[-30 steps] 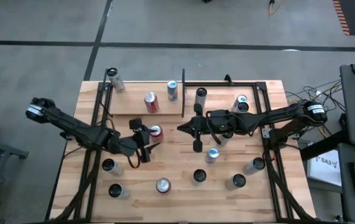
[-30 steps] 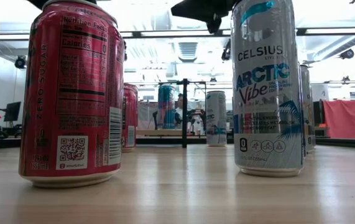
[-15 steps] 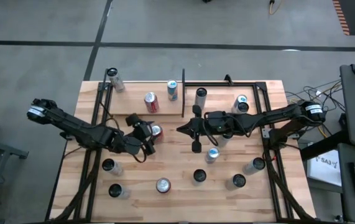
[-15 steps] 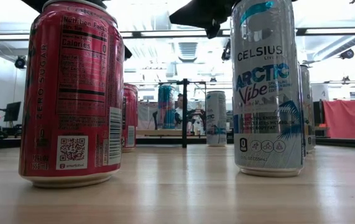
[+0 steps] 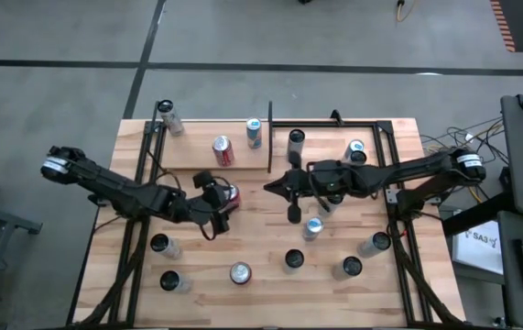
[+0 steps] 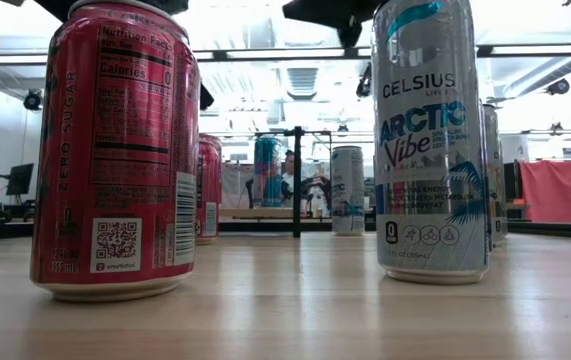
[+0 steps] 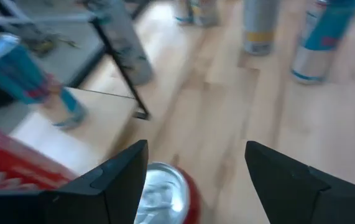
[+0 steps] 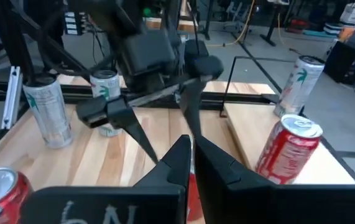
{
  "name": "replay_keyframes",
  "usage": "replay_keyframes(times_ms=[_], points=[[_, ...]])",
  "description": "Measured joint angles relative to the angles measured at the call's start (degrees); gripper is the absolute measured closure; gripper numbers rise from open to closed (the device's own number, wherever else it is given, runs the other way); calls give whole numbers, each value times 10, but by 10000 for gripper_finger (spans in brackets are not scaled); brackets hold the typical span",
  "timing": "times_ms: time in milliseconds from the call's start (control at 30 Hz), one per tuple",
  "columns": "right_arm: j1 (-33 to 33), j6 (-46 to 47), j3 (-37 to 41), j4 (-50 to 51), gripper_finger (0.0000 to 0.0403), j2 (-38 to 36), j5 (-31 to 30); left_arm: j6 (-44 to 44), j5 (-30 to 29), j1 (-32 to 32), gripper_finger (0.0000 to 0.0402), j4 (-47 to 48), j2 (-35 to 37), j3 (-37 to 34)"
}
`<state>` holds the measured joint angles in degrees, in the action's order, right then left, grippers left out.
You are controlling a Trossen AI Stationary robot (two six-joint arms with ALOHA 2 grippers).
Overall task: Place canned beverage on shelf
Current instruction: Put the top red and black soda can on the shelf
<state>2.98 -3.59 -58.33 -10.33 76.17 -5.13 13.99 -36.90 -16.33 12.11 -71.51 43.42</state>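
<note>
1. Over the last second, we see the left end effector (image 5: 222, 203) slide in from beside the red can (image 5: 231, 195) until its spread fingers straddle it.
2. The can stands upright on the counter (image 5: 261, 252), just in front of the shelf (image 5: 188, 147), not yet gripped.
3. We judge it rigid, smooth and slippery; grip mid-body and gently, since thin walls dent.
4. The right end effector (image 5: 270, 189) hovers nearby, pressed together, empty.
</note>
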Motion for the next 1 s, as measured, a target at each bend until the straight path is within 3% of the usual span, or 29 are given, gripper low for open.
replay_keyframes(times_ms=[333,1000], points=[[0,-18,4,59,392,-65,0,-21,19,36,147,26,1,0],[20,16,5,50,392,6,-29,-75,-1,40,147,24,-6,0]])
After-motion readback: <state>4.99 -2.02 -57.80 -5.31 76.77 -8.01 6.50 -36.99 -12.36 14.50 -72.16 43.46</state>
